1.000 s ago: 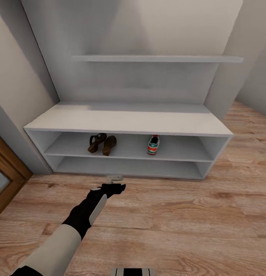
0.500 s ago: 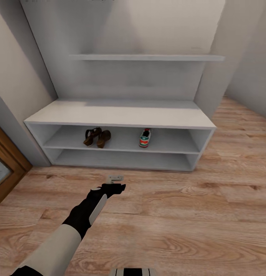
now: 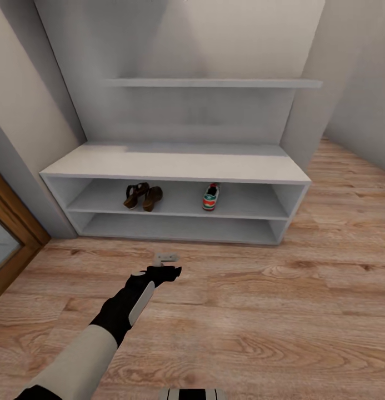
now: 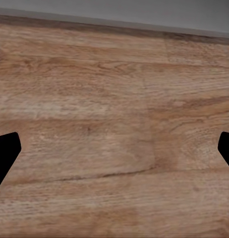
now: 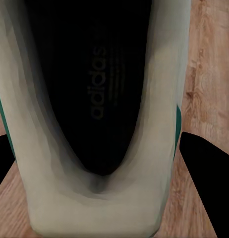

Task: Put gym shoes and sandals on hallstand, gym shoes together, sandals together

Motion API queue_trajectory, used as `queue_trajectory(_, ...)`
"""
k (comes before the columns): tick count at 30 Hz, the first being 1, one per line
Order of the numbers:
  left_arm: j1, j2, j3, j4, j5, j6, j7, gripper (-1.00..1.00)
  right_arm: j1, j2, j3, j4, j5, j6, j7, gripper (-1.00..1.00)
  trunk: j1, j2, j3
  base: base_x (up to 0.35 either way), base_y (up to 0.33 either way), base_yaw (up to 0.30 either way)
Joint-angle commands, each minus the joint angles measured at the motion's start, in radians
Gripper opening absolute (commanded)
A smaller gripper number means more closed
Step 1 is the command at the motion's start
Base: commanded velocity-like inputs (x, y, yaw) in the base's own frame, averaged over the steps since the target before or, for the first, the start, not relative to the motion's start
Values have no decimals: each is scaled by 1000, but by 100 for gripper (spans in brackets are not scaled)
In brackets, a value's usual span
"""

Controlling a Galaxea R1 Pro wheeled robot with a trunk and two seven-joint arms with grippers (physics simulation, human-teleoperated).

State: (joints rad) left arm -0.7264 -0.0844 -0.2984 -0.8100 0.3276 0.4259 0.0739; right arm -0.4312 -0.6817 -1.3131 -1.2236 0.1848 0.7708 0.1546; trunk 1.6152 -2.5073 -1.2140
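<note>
Sandals (image 3: 143, 196) side by side on hallstand (image 3: 175, 166) upper shelf tier, left part; one gym shoe (image 3: 210, 198) on same tier, right of them, apart. Left pincer (image 3: 165, 265) extended over corridor floor (image 3: 281, 311), short of rack.

Left wrist view: fingertips (image 4: 5, 151) spread wide, nothing between, floor planks below.

Right wrist view: second gym shoe (image 5: 94, 124) close up, opening facing camera, dark fingers (image 5: 208, 173) flanking it; grip on shoe cannot tell.

Pale grey walls (image 3: 348, 83), wood-framed door (image 3: 9, 233) — corridor corner
</note>
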Motion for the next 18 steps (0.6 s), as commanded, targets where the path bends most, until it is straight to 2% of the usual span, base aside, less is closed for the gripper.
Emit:
queue_trajectory(1, -1, 5, -1, -1, 10, 4, 4, 100, -1, 0, -2, -1, 11, 4, 10, -100, 0, 0, -1, -41, 0, 0)
queue_trajectory(3, 0, 19, 0, -1, 10, 3, -9, 100, -1, 0, -2, -1, 10, 4, 10, -100, 0, 0, -1, -27, 0, 0)
queue_trajectory(4, 0, 48, 5, -1, 13, -1, -42, 100, -1, 0, -2, -1, 10, 4, 10, -100, 0, 0, -1, -11, 0, 0)
queue_trajectory(5, 0, 61, 7, -1, 15, -4, -59, 100, -1, 0, -2, -1, 10, 4, 10, -100, 0, 0, -1, -9, 0, 0)
queue_trajectory(6, 1, 94, 13, -1, 27, -17, -107, 100, -1, 1, -2, -1, 10, 4, 10, -100, 0, 0, -1, -6, 0, 0)
queue_trajectory(8, 1, 172, 22, -1, 74, -67, -248, 100, -1, 1, -2, -1, 10, 5, 10, -100, 0, 0, -1, -3, 0, 0)
queue_trajectory(9, 1, 193, 24, 1, 88, -83, -289, 100, -1, 1, -2, -1, 10, 5, 10, -100, 0, 0, -1, -2, 0, 0)
queue_trajectory(10, 1, 275, 28, 29, 151, -146, -447, 100, -1, 3, -2, -1, 10, 6, 10, -100, 0, 0, -1, 0, 0, 0)
queue_trajectory(11, 1, 294, 28, 40, 167, -160, -482, 100, -1, 4, -2, -1, 10, 6, 10, -100, 0, 0, -1, 0, 0, 0)
queue_trajectory(12, 1, 328, 31, 64, 198, -185, -544, 100, -1, 5, -2, -1, 10, 7, 10, -100, 0, 0, -1, 0, 0, 0)
queue_trajectory(13, 1, 419, 81, 129, 281, -270, -703, 100, -1, 14, 8, -1, 10, 10, 10, -100, 0, 0, -1, 0, 0, 0)
queue_trajectory(15, 1, 425, 87, 132, 284, -275, -712, 100, -1, 41, 11, -2, 10, 10, 11, -100, 0, 0, -1, 0, 0, 0)
queue_trajectory(16, 1, 427, 89, 130, 285, -278, -716, 100, -1, 117, 120, -3, 6, 11, 13, -100, 0, 0, -1, 0, 0, 0)
queue_trajectory(18, 1, 427, 89, 129, 284, -278, -716, 100, -1, 174, 247, -3, 2, 11, 14, -100, 0, 0, -1, 0, 0, 0)
